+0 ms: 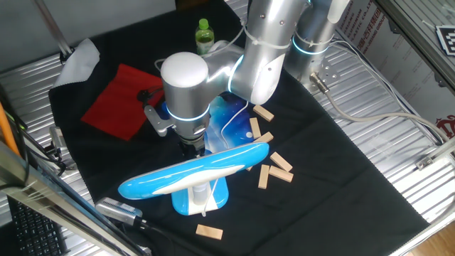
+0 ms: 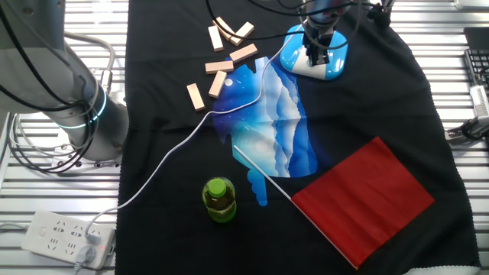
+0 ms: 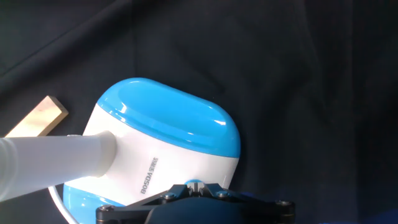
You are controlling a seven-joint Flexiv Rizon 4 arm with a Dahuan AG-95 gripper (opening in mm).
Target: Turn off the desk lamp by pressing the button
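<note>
While poised low over the blue base of the desk lamp (image 1: 193, 178), gripper (image 1: 190, 146) pointing straight down, fingers pressed together. Left to right on the black cloth (image 1: 341, 171): red sheet (image 1: 121, 99), green bottle (image 1: 204, 35), patterned sheet (image 1: 224, 121), scattered wooden blocks (image 1: 274, 167). Lamp near the table's front edge, head stretched sideways.

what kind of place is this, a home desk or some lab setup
Most likely a robot lab bench, not a home desk: a ribbed metal table under a black cloth, a robot arm, and scattered props like wooden blocks.
</note>
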